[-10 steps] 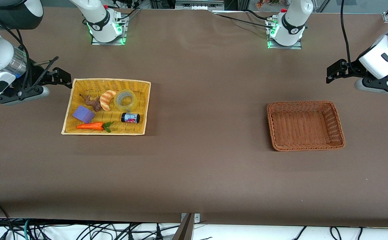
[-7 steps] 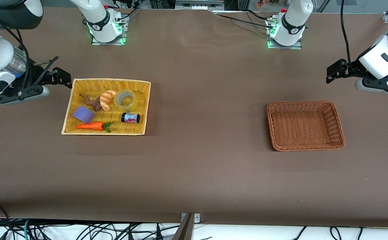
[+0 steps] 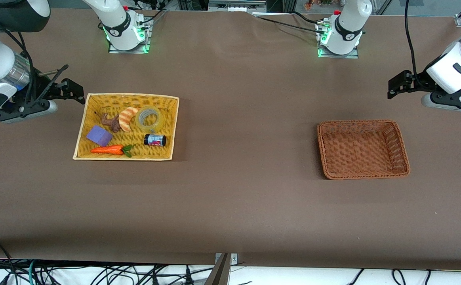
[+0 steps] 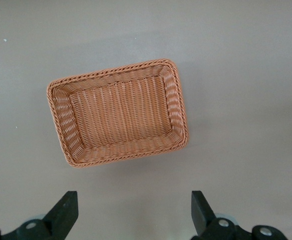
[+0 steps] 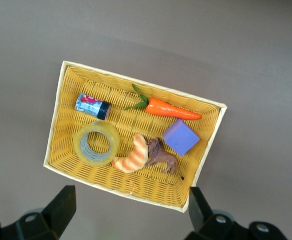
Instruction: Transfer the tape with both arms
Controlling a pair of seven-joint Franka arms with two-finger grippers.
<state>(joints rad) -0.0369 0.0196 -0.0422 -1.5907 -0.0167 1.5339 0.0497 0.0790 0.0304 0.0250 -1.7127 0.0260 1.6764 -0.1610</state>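
Front view, tape pick not yet begun. We log the tape (image 3: 149, 118) lying flat in the yellow basket (image 3: 80, 134) at middle left of frame, touching the croissant toy (image 3: 127, 118) and just above the small dark can (image 3: 155, 139). A purple block (image 3: 99, 135), a carrot (image 3: 108, 150) and a brown animal figure (image 3: 112, 122) share the basket. The brown basket (image 3: 404, 150) at middle right holds nothing, so we judge it the destination.

Change over the last fraction of a second: the right gripper (image 3: 69, 88), at upper left of frame just off the yellow basket's corner, has shifted slightly up and toward the left edge. The left gripper (image 3: 398, 83), at upper right over bare counter (image 3: 246, 190), has not moved; that arm waits. Nothing in either basket has shifted.

Both grippers stand wide, holding nothing; each wrist view shows the two fingers well apart, the right wrist view looking down on the tape (image 5: 97, 145).

Our reading: the right arm is only adjusting its pose. It must descend onto the tape, clear of the croissant toy.
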